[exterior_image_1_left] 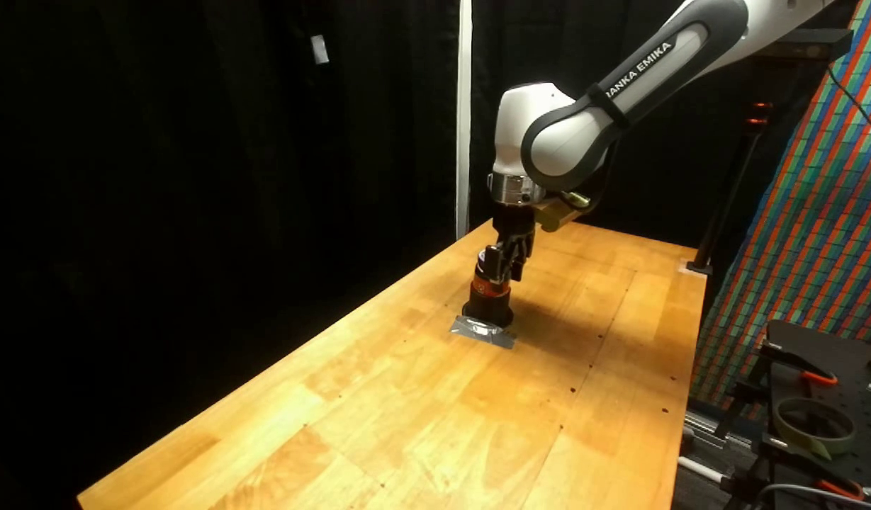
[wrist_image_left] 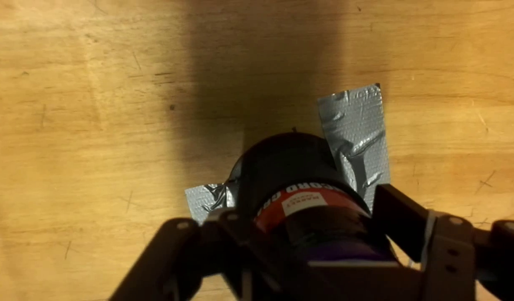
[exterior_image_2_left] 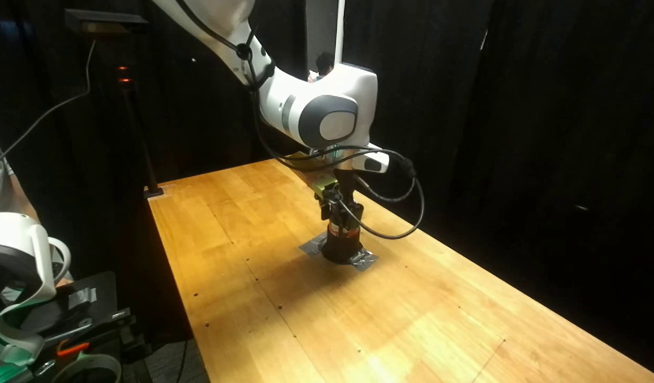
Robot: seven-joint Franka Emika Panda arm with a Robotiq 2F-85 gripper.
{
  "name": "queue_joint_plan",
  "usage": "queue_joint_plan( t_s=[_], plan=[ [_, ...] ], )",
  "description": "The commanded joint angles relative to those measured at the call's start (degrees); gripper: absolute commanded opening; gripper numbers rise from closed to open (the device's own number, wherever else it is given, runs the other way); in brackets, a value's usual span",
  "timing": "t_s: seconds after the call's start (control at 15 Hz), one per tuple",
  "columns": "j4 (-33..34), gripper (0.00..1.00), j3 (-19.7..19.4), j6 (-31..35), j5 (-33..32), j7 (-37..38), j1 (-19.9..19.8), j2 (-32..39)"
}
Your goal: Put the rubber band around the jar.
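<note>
Jar (wrist_image_left: 286,159): black above and below an orange-red middle; wrist view gives white lettering at the red's edge and a white patch on it, plus a purple area. Jaws: black, pale round dots. Tape (wrist_image_left: 361,121): silver-grey, fine woven texture, bright creases. Counter (exterior_image_1_left: 435,425): honey-yellow wood, planks ranging pale to amber, streaked grain, dark spots. Arm (exterior_image_1_left: 520,127): white, dark grey trim, white capitals on black. Curtain (exterior_image_1_left: 229,212): black. Backdrop (exterior_image_1_left: 804,234) in an exterior view: small blocks in columns, orange-red, green, blue. Post (exterior_image_1_left: 726,202): black, two red-orange glows near the top in both exterior views.
</note>
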Motion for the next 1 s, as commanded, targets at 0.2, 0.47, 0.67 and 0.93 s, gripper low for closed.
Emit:
queue_joint_plan(
  t_s=[0.2, 0.47, 0.67, 0.93],
  plan=[
    [-4.29, 0.22, -0.57, -3.93, 0.48, -1.84, -0.51, -3.57],
    [-5.66, 0.51, -1.07, -3.69, 0.32, -1.55, -0.65, -4.67],
    [-7.34, 0.21, -1.49, -3.68, 0.15, -1.52, -0.80, -5.49],
    [-9.64, 0.08, -1.41, -2.34, 0.47, -2.20, -1.06, -6.59]
  ],
)
